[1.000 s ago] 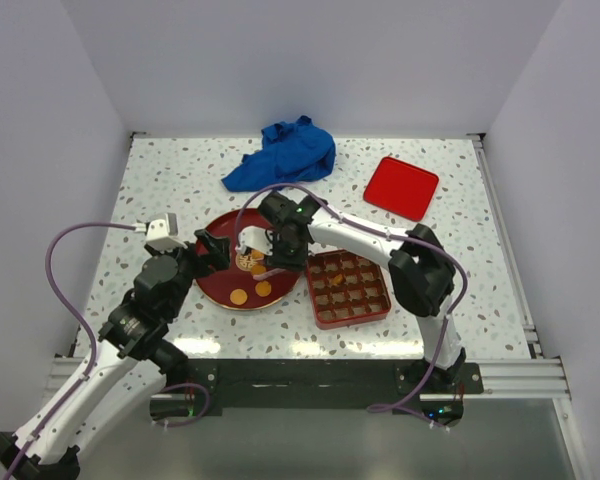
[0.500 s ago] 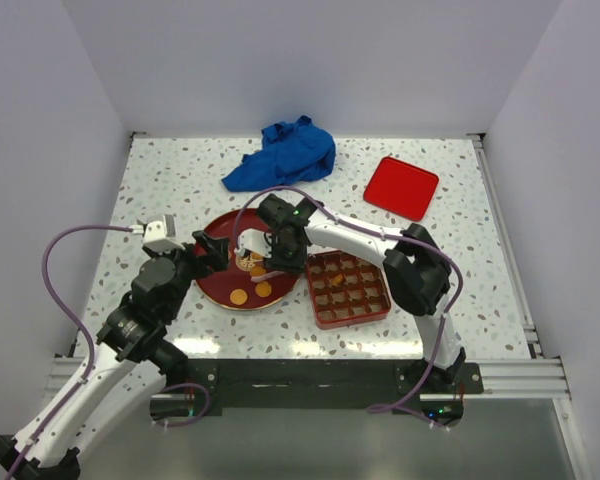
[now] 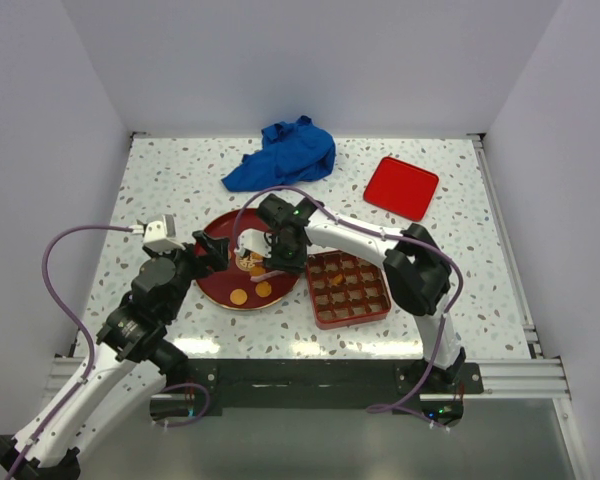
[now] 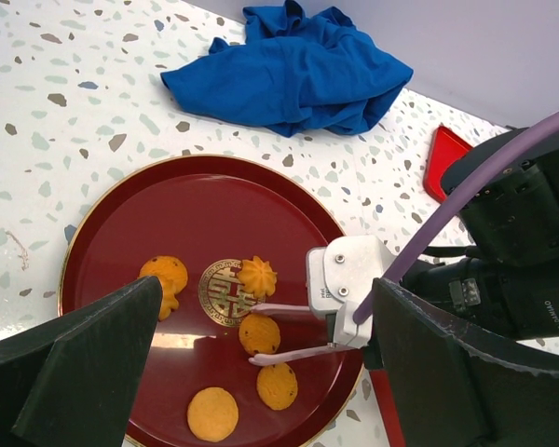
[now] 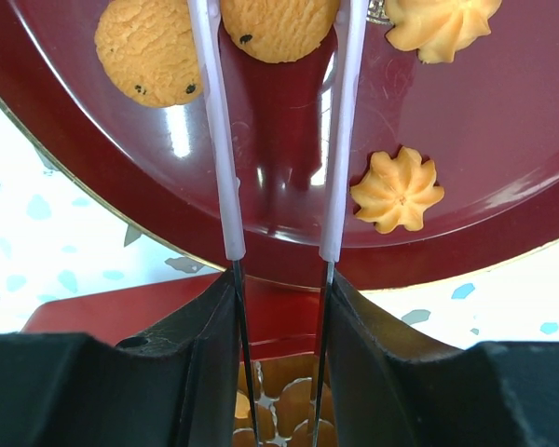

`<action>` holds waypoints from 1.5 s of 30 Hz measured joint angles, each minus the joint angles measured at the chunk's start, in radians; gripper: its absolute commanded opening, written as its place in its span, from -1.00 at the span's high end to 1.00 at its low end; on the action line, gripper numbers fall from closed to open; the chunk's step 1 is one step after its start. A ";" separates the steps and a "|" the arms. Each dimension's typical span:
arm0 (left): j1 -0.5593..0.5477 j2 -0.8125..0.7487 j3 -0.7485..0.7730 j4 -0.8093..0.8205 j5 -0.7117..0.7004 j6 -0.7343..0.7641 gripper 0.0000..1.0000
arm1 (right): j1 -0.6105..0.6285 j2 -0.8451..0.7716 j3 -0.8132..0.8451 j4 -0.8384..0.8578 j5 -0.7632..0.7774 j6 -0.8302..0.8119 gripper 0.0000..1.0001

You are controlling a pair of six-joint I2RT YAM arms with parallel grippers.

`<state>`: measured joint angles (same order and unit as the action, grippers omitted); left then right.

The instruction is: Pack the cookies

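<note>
Several orange cookies lie on the dark red plate (image 3: 220,287), round and flower-shaped. My right gripper (image 3: 252,262) carries two long pale prongs (image 5: 214,140). They rest low on the plate (image 4: 168,214) against both sides of a round cookie (image 4: 259,332), also seen in the right wrist view (image 5: 278,19). Another round cookie (image 5: 152,51) and a flower cookie (image 5: 398,190) lie beside the prongs. My left gripper (image 3: 212,250) is open and empty, above the plate's left rim. The red compartment box (image 3: 350,322) stands right of the plate with a cookie in one cell.
A crumpled blue cloth (image 3: 285,155) lies behind the plate. A flat red lid (image 3: 402,186) lies at the back right. White walls close in the table on three sides.
My right gripper has shifted slightly left over the plate and then held still around the round cookie. My left gripper has not moved.
</note>
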<state>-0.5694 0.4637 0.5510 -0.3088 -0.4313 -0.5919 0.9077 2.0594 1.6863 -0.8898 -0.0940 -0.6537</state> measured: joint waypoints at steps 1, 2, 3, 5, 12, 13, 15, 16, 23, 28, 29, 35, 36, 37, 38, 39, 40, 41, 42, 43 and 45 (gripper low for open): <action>0.000 0.001 0.000 0.000 0.000 0.000 -1.00 | 0.000 -0.004 0.000 0.000 -0.002 0.000 0.67; 0.000 0.002 0.000 0.000 0.000 0.000 -1.00 | 0.000 -0.009 0.000 -0.002 -0.003 0.000 0.67; 0.000 0.003 0.000 0.000 0.000 0.000 -1.00 | 0.000 -0.018 0.000 -0.003 -0.004 0.000 0.69; 0.000 0.004 0.000 0.000 0.000 0.000 -1.00 | 0.000 -0.043 0.000 -0.005 -0.009 0.000 0.70; 0.000 0.013 0.000 0.001 0.000 0.000 -1.00 | -0.011 -0.195 -0.032 -0.020 -0.059 -0.002 0.76; 0.000 0.014 0.000 0.001 0.000 0.000 -1.00 | -0.016 -0.227 -0.044 -0.025 -0.066 -0.007 0.76; 0.000 0.016 0.000 0.001 0.000 0.000 -1.00 | -0.034 -0.282 -0.068 -0.043 -0.081 -0.016 0.76; 0.000 0.017 0.000 0.001 0.000 0.000 -1.00 | -0.047 -0.310 -0.084 -0.053 -0.085 -0.022 0.76; 0.000 0.034 0.000 0.023 0.006 0.000 -1.00 | -0.248 -0.534 -0.253 -0.151 -0.113 -0.072 0.76; 0.000 0.079 -0.004 0.071 0.027 0.000 -1.00 | -0.384 -0.693 -0.414 -0.233 -0.104 -0.083 0.76; 0.000 0.089 -0.006 0.080 0.033 0.000 -1.00 | -0.407 -0.718 -0.439 -0.244 -0.104 -0.083 0.76; 0.000 0.151 -0.010 0.133 0.069 0.001 -1.00 | -0.505 -0.791 -0.533 -0.288 -0.089 -0.079 0.73; 0.000 0.159 -0.010 0.138 0.074 0.001 -1.00 | -0.510 -0.791 -0.537 -0.292 -0.083 -0.079 0.71; 0.000 0.163 -0.010 0.143 0.079 0.001 -1.00 | -0.512 -0.790 -0.542 -0.291 -0.080 -0.079 0.70; 0.000 0.167 -0.010 0.146 0.084 0.001 -1.00 | -0.515 -0.790 -0.547 -0.292 -0.079 -0.077 0.70; 0.000 0.167 -0.010 0.148 0.087 0.001 -1.00 | -0.516 -0.790 -0.550 -0.292 -0.079 -0.074 0.70; 0.000 0.167 -0.010 0.151 0.088 0.001 -1.00 | -0.517 -0.789 -0.552 -0.293 -0.080 -0.071 0.70; 0.000 0.165 -0.011 0.155 0.089 0.001 -1.00 | -0.516 -0.787 -0.553 -0.292 -0.080 -0.068 0.70; 0.000 0.163 -0.012 0.159 0.089 0.001 -1.00 | -0.517 -0.785 -0.554 -0.292 -0.080 -0.064 0.69; 0.000 0.158 -0.016 0.164 0.089 0.001 -1.00 | -0.516 -0.781 -0.554 -0.292 -0.080 -0.061 0.69; 0.000 0.143 -0.027 0.166 0.089 0.000 -1.00 | -0.516 -0.769 -0.554 -0.291 -0.080 -0.056 0.68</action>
<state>-0.5694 0.6067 0.5240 -0.1429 -0.3420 -0.5915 0.3916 1.2903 1.1328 -1.1805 -0.1745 -0.7094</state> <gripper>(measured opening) 0.997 0.385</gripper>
